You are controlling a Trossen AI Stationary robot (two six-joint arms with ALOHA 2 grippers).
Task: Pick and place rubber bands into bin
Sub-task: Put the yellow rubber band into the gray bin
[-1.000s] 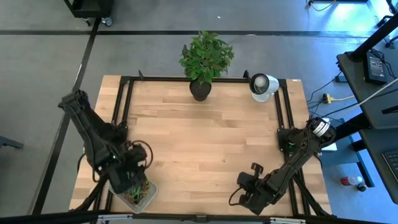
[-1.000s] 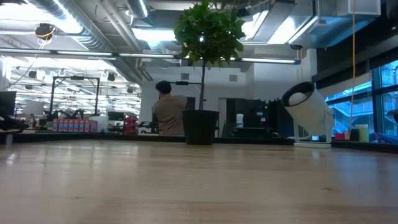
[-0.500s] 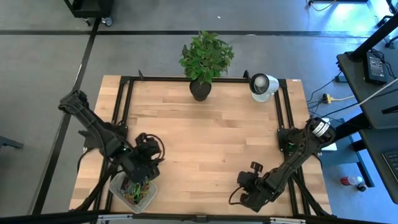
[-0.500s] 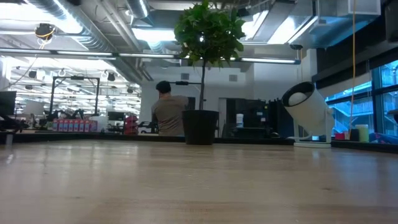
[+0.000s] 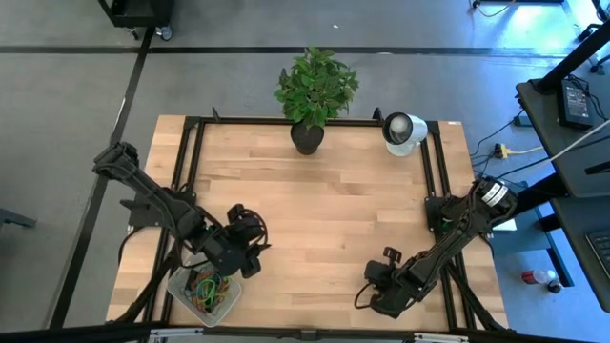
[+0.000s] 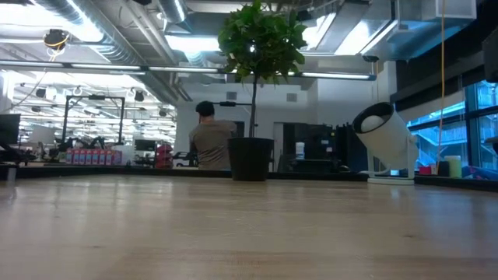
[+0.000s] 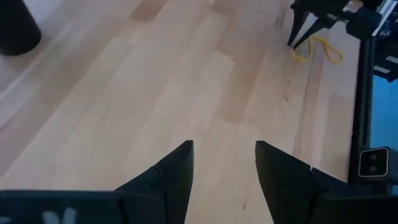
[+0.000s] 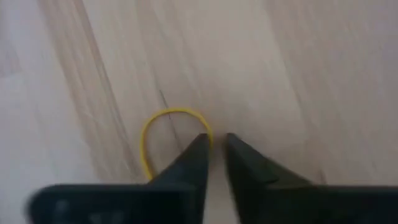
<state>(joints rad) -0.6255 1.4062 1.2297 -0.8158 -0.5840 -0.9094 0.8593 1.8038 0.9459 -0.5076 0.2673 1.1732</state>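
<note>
— Where were your grippers?
— My right gripper [image 8: 213, 142] stood at the tabletop's [image 5: 324, 200] near edge, slightly parted, a yellow rubber band [image 8: 163, 132] at its fingertips. My left gripper [image 7: 224, 149] hung open, empty, beside the bin [image 5: 179, 292] at the near-left corner.

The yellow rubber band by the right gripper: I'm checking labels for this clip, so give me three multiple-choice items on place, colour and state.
1. Where does the bin sit?
A. near the table's front left corner
B. beside the plant pot
C. at the right edge

2. What colour is the rubber band at the right gripper?
A. green
B. yellow
C. red

3. How is the left gripper?
A. shut on a band
B. open, empty
C. out of view

Key: 1 A, the high view shows it there; 2 B, the right wrist view shows a yellow loop; 3 B, its fingers stand apart over bare wood.
</note>
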